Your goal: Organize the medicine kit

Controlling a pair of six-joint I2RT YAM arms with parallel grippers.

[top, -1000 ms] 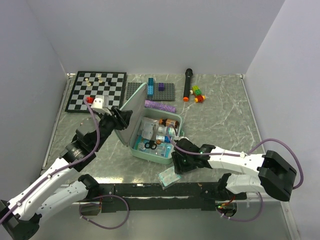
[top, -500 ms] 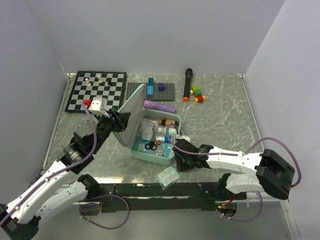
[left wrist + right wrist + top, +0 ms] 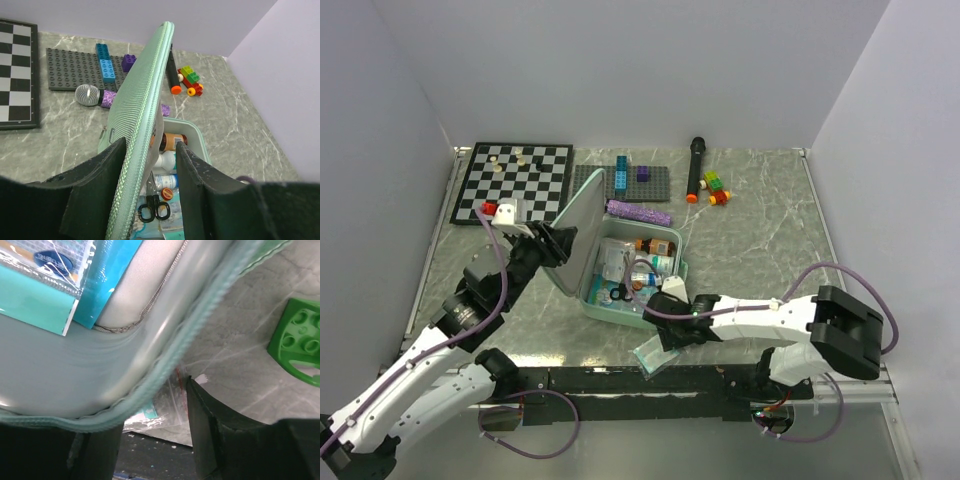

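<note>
My left claw has the raised lid of the medicine kit standing between its fingers. The outer finger lies against the mint mesh shell, and the inner finger sits on the lining side with a sliver of gap showing at the rim. I cannot tell whether it is truly clamping the lid or only bracketing it. Beyond that claw the open base holds an amber pill bottle, white bottles and black-handled scissors. Further out past the lid I see a purple glitter microphone, the grey studded plate with blue and purple bricks on it, and a black microphone with an orange end. The chessboard lies off to that claw's left.

My right claw is tucked at the kit's near rim, fingers spread and pinching nothing. From its wrist the rounded mint edge curves just ahead of the fingertips. A clear plastic bag lies flat on the marbled table under that edge. Teal sachets rest inside the kit, up and left of the claw. A green studded brick sits on the table off to its right.
</note>
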